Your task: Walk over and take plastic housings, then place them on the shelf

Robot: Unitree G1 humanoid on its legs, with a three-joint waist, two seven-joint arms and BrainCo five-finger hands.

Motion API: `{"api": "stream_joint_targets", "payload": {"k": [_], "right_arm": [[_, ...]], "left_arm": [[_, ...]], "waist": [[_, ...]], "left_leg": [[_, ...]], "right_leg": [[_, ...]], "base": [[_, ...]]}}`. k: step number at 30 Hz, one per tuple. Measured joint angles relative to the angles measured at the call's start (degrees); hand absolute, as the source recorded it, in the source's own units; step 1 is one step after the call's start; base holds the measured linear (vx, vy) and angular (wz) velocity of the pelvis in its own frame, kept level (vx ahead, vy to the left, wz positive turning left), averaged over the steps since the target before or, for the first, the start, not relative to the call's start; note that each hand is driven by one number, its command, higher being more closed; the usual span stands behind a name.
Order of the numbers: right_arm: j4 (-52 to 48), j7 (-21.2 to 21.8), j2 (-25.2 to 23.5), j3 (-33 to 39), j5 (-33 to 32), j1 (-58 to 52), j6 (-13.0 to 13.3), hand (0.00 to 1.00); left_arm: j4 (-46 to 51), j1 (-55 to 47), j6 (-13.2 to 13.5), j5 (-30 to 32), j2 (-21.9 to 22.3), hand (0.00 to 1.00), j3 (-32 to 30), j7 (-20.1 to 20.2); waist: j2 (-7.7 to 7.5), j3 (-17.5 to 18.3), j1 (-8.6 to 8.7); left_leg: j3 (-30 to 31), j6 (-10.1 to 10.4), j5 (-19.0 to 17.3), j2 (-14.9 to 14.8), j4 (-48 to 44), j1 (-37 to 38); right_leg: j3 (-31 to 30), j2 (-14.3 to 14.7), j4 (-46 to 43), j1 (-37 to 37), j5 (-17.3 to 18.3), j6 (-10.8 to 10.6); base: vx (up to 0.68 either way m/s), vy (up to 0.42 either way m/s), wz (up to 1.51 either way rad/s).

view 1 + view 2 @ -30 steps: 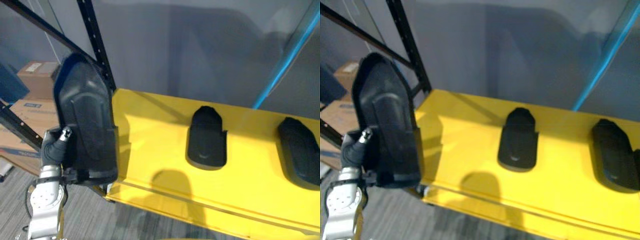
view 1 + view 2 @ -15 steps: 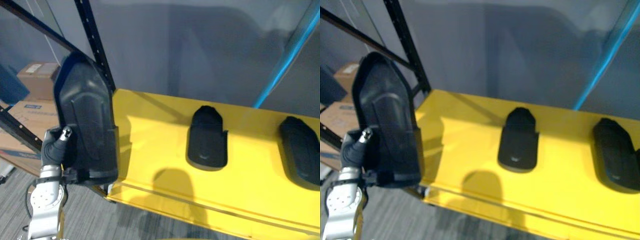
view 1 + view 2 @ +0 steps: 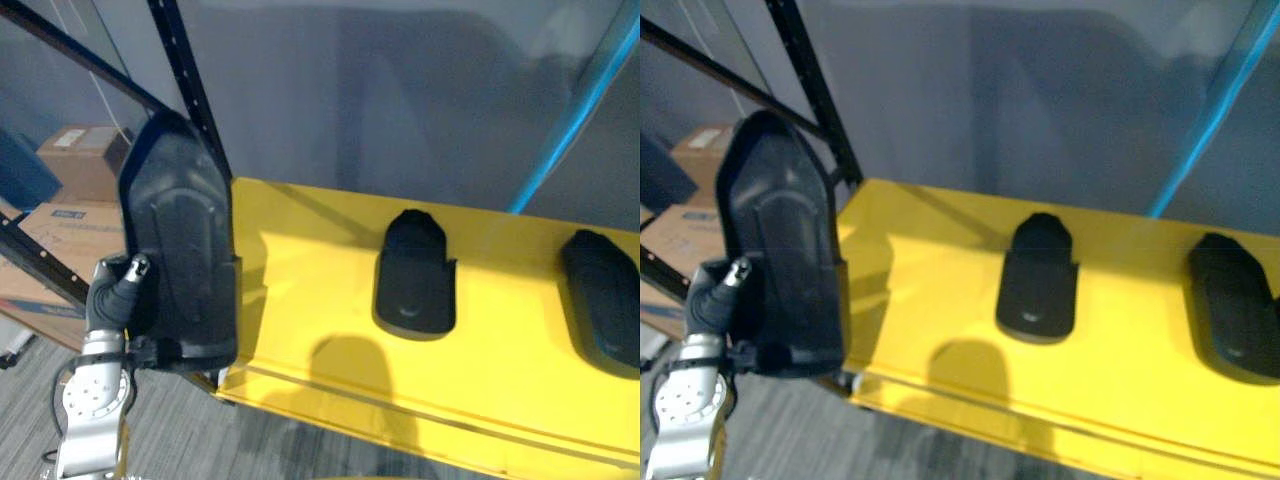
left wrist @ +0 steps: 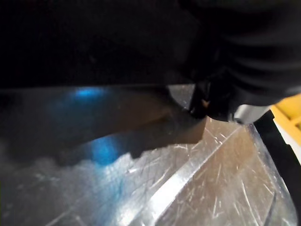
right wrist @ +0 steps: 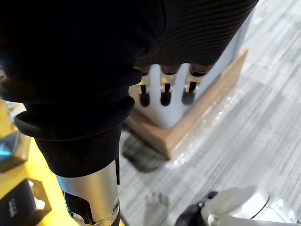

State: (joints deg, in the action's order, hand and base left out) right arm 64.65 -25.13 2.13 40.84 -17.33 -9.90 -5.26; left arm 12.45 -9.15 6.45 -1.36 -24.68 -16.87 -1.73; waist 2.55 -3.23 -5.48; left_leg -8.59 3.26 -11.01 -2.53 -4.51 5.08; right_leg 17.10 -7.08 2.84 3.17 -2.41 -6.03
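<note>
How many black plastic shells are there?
3. The held housing is in the left hand by the yellow shelf's left end; the middle housing lies mid-shelf; the right housing is partly cut off. Others may be hidden.

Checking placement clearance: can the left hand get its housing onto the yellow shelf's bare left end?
Probably yes. The left hand holds its housing upright at the yellow shelf's left edge. That end is bare, and the middle housing lies further right. The black rack post stands close behind.
</note>
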Motion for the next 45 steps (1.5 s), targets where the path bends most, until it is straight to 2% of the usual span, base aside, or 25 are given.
{"api": "stream_joint_targets", "payload": {"k": [6,9,13,16,21,25,29,35,45], "right_arm": [[-0.9,0.0,1.2,0.0,0.0,0.0,-0.2,0.0],[-1.4,0.0,1.4,0.0,0.0,0.1,-0.2,0.0],[-1.9,0.0,1.7,0.0,0.1,0.1,-0.2,0.0],[-2.0,0.0,1.7,0.0,0.1,0.0,-0.3,0.0],[-2.1,0.0,1.8,0.0,0.1,-0.1,-0.8,0.0],[-2.3,0.0,1.8,0.0,0.2,-0.2,-1.3,0.0],[-2.6,0.0,1.8,0.0,0.2,-0.1,-1.3,0.0],[-2.6,0.0,1.8,-0.1,0.2,-0.2,-1.3,0.0],[-2.8,0.0,1.8,-0.1,0.2,-0.4,-1.3,0.0]], "left_arm": [[-5.3,0.0,-3.3,0.9,-2.6,1.0,0.2,1.0],[-7.2,0.0,-4.1,2.0,-3.5,1.0,0.3,2.4],[-12.2,1.1,-6.7,2.4,-6.6,1.0,2.1,3.2],[-15.6,3.3,-7.9,2.4,-6.7,1.0,2.1,3.2],[-17.2,5.1,-8.2,2.4,-7.1,1.0,2.3,3.2],[-19.5,8.0,-8.3,2.4,-9.3,1.0,4.2,3.2],[-22.4,9.4,-8.9,2.4,-9.3,1.0,4.4,3.2],[-23.3,9.9,-9.6,2.4,-9.4,1.0,4.6,3.1],[-25.8,12.8,-10.4,2.4,-10.1,1.0,4.6,3.0]], "waist": [[0.87,0.1,0.45],[0.9,0.2,0.87],[1.19,0.3,1.6],[1.19,0.3,1.9],[1.38,0.2,3.17],[1.78,-0.1,3.3],[2.22,-0.3,3.47],[2.2,-0.4,4.43],[2.41,-0.6,4.85]], "left_leg": [[-0.4,0.0,0.0,0.1,0.9,1.2],[-0.6,0.0,0.0,0.1,1.1,1.4],[-1.3,0.0,0.0,0.1,1.8,2.1],[-1.4,0.0,0.0,0.1,2.0,2.2],[-1.7,0.0,0.0,0.2,2.3,3.0],[-1.9,0.0,0.0,0.2,2.3,3.1],[-3.0,0.0,0.0,0.2,2.3,3.1],[-3.1,0.0,0.0,0.2,2.3,3.2],[-3.3,0.0,0.0,0.0,2.3,3.2]], "right_leg": [[0.0,-0.1,1.7,0.9,-0.9,0.3],[0.0,-0.1,1.7,1.0,-0.9,0.3],[-0.1,-0.1,1.7,1.0,-0.9,0.3],[-0.1,-0.1,1.7,1.0,-1.0,0.3],[-0.1,-0.1,1.8,1.5,-1.0,0.3],[-0.2,-0.1,1.8,1.4,-1.2,0.2],[-0.9,-0.1,1.8,0.9,-1.5,0.1],[-1.3,0.0,1.8,0.8,-1.6,0.1],[-1.5,0.2,2.3,0.8,-1.6,0.0]], "base": [[0.01,0.003,-0.03],[0.0,0.0,-0.02],[0.01,-0.002,-0.07],[0.01,-0.003,-0.03],[0.01,0.001,-0.03],[0.0,0.002,-0.01],[-0.01,0.007,-0.11],[0.0,-0.002,-0.02],[0.0,0.0,0.0]]}}
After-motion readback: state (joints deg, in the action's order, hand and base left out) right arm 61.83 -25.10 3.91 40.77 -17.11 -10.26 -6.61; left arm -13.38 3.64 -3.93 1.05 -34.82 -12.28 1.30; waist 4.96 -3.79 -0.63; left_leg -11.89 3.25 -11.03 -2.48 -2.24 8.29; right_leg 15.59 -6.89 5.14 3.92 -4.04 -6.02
